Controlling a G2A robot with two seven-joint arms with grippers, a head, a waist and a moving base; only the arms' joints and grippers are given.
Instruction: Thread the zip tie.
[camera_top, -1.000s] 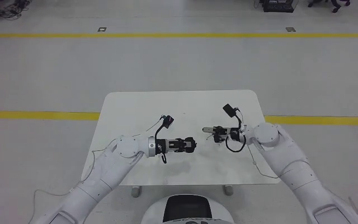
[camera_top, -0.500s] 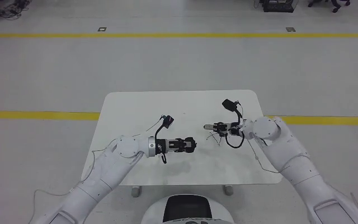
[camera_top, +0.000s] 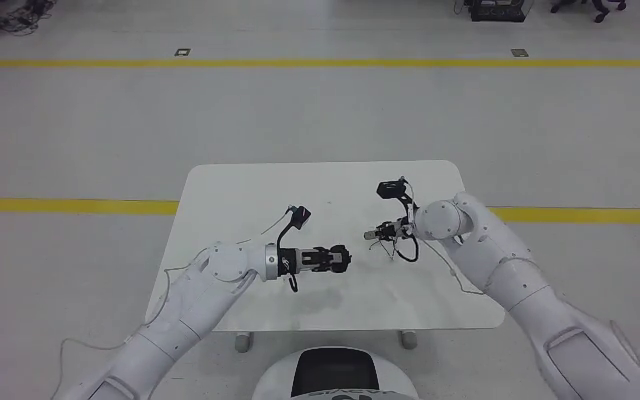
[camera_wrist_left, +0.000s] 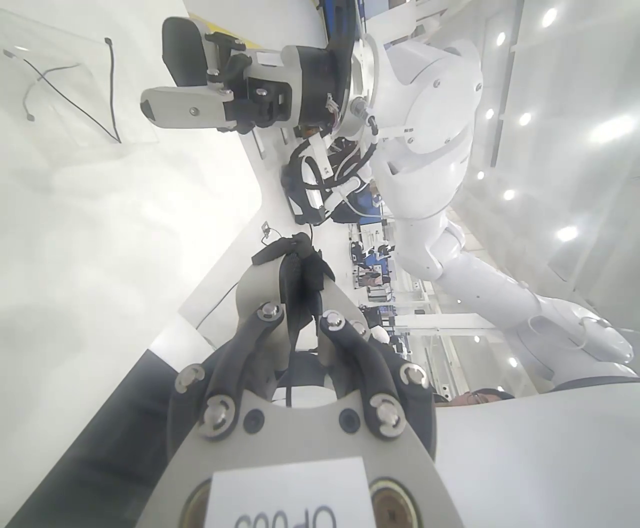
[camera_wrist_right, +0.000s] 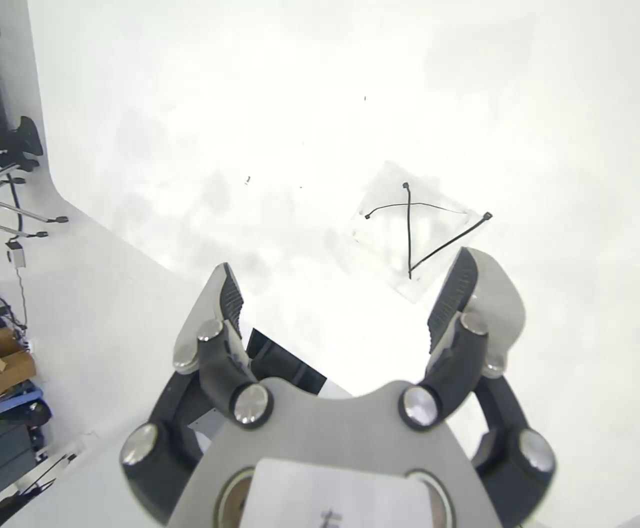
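Right hand (camera_wrist_right: 345, 262) spread, near zip ties (camera_wrist_right: 410, 225)

Bright overhead light, table (camera_wrist_right: 350, 100) blown white by glare, ceiling lamps (camera_wrist_left: 612, 129) flaring, wrist-view edges bowed

R end effector (camera_wrist_right: 345, 272), jaws wide apart, over white table (camera_wrist_right: 250, 100) w/ 3 black zip ties (camera_wrist_right: 410, 235) on clear sheet (camera_wrist_right: 382, 192).
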